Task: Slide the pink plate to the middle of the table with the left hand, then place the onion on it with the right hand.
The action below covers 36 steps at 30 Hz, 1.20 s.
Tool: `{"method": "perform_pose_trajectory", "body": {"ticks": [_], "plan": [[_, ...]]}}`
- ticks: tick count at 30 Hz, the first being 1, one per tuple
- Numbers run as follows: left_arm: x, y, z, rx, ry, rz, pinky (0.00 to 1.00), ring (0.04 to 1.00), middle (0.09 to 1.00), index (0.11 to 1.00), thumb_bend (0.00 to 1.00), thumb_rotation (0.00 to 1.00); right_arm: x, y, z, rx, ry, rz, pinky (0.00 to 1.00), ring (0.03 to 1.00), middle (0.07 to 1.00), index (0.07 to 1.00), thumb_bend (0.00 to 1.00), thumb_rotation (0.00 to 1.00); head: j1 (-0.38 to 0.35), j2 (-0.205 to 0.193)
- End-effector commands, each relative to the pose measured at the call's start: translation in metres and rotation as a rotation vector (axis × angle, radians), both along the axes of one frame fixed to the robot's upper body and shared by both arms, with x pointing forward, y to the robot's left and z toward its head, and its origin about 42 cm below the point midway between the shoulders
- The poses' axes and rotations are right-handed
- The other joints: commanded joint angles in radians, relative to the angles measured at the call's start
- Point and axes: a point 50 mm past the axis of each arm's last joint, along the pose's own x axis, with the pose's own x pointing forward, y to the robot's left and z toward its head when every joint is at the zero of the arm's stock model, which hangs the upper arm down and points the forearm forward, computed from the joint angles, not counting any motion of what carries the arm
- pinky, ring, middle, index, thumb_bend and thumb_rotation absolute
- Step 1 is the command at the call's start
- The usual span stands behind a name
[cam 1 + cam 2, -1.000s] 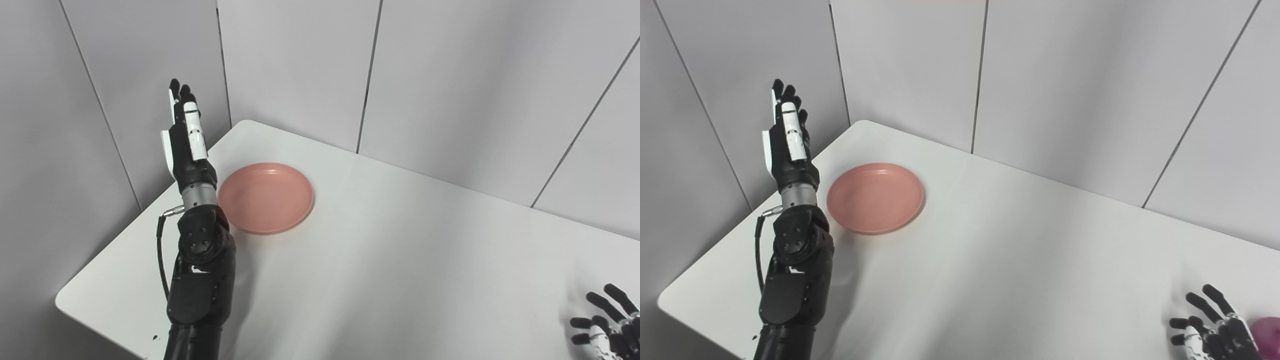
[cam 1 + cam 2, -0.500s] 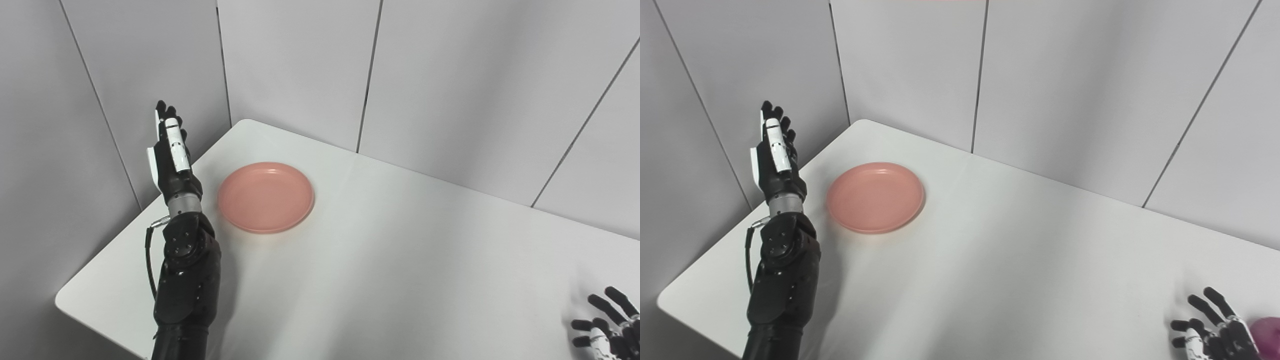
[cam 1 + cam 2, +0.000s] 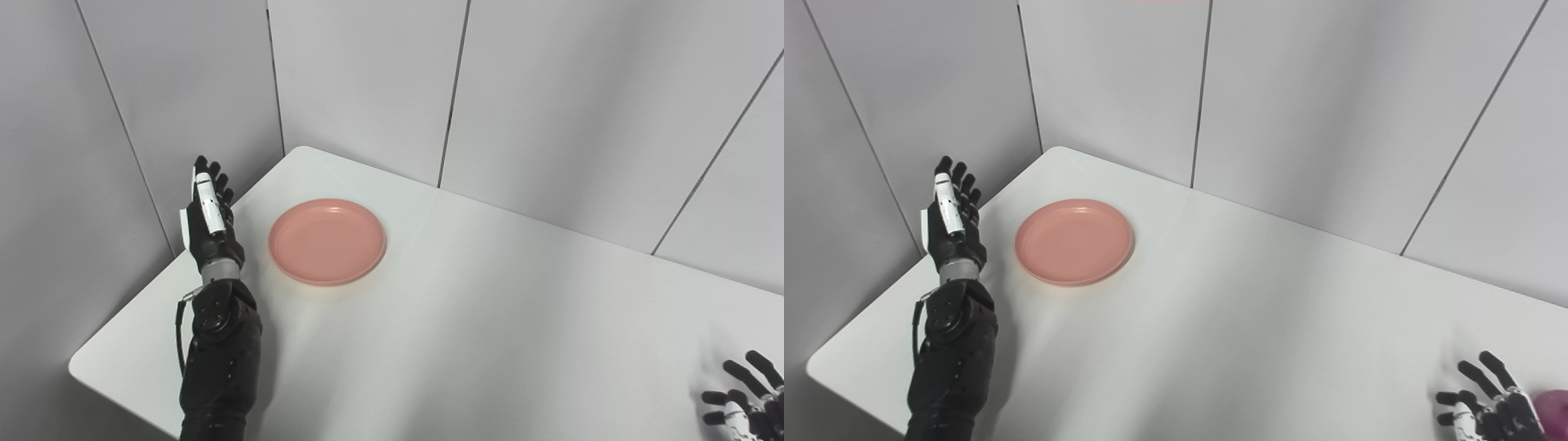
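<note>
Left hand (image 3: 209, 223) at far left, just beside the table's (image 3: 490, 318) left edge, fingers straight and together, pointing up, palm side turned toward the plate, holding nothing. No contact with the plate. Looks set up edge-on as a flat paddle, likely to push against the near-left rim rather than pinch it; judged as approach for the slide, slide not yet begun.

Pink plate (image 3: 327, 241) flat on the table, toward the back-left corner, empty, well off the middle. Bare white tabletop between it and centre, so a straight push rightward and toward the robot seems unobstructed. Shallow rim, probably slides easily; risk of hand riding over the rim if contact lands too high.

Right hand (image 3: 1488, 404) at bottom-right corner, partly cut off by the frame, fingers spread and empty, resting low by the table. Onion (image 3: 1554, 405) only a purple sliver at the right-eye view's right edge, just beside that hand, touching or not unclear. Waiting there presumably for the second step.
</note>
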Motion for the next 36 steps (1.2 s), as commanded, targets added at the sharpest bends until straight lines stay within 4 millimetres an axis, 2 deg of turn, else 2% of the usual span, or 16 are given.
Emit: {"method": "perform_pose_trajectory", "body": {"ticks": [1,16,25,36], "plan": [[0.001,0.002,0.012,0.038,-0.060,-0.026,0.96,0.958,0.949,0.929,0.35,1.00,0.004,-0.001,0.018,-0.015,-0.085,0.003,0.37,0.507,0.743,0.822,0.45,0.00,0.000,0.000],[0.007,-0.010,-0.009,-0.004,-0.013,-0.136,0.99,0.979,0.972,0.959,0.33,1.00,0.003,-0.001,0.018,-0.012,-0.093,0.011,0.37,0.509,0.743,0.822,0.45,0.00,-0.003,0.005],[0.025,-0.016,-0.020,-0.054,0.029,-0.219,1.00,0.977,0.974,0.962,0.33,1.00,0.002,-0.001,0.019,-0.009,-0.088,0.008,0.37,0.509,0.744,0.824,0.45,0.00,-0.004,0.009],[0.048,-0.009,-0.026,-0.091,0.057,-0.281,0.99,0.975,0.970,0.957,0.31,1.00,0.000,-0.001,0.020,-0.004,-0.083,0.005,0.37,0.508,0.737,0.816,0.45,0.00,-0.006,0.013]]}}
